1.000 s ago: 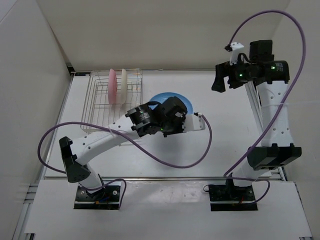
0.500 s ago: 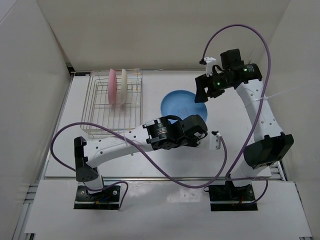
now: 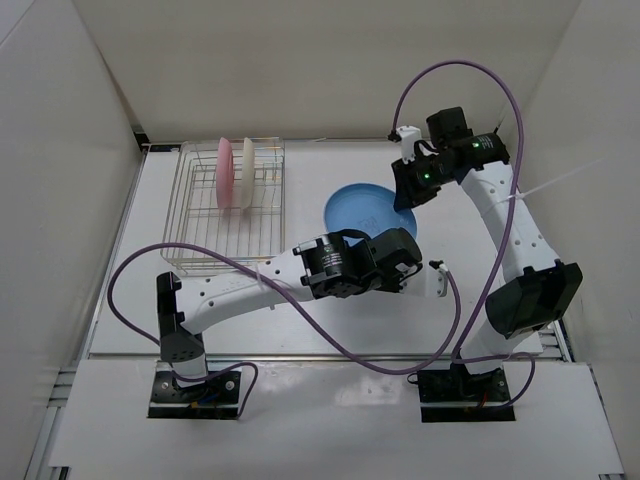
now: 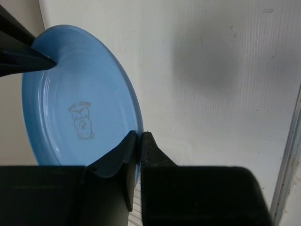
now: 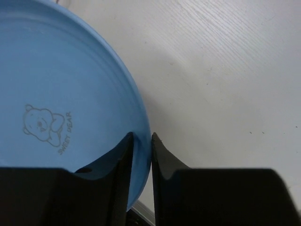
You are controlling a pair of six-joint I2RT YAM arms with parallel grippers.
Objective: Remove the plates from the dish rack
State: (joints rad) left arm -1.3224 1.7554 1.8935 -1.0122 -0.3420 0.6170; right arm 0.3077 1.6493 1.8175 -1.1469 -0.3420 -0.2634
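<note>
A light blue plate (image 3: 360,205) (image 4: 80,94) (image 5: 61,84) hangs over the table to the right of the dish rack (image 3: 200,240), held from one side. My left gripper (image 3: 388,240) (image 4: 139,134) is shut on its near rim. My right gripper (image 3: 405,190) (image 5: 142,136) is closing on the far rim, one finger on each face of the rim. Its dark fingers (image 4: 23,59) show at the plate's top left in the left wrist view. A pink plate (image 3: 226,172) and a cream plate (image 3: 247,172) stand upright at the back of the rack.
White walls enclose the table (image 3: 330,320) at the back and on both sides. Purple cables (image 3: 340,345) loop from both arms, one lying across the table's front. A metal rail (image 3: 515,240) runs along the right edge.
My right arm swung left and down to the blue plate, and its jaws began closing on the far rim. My left arm carried the plate to the right, away from the rack.
</note>
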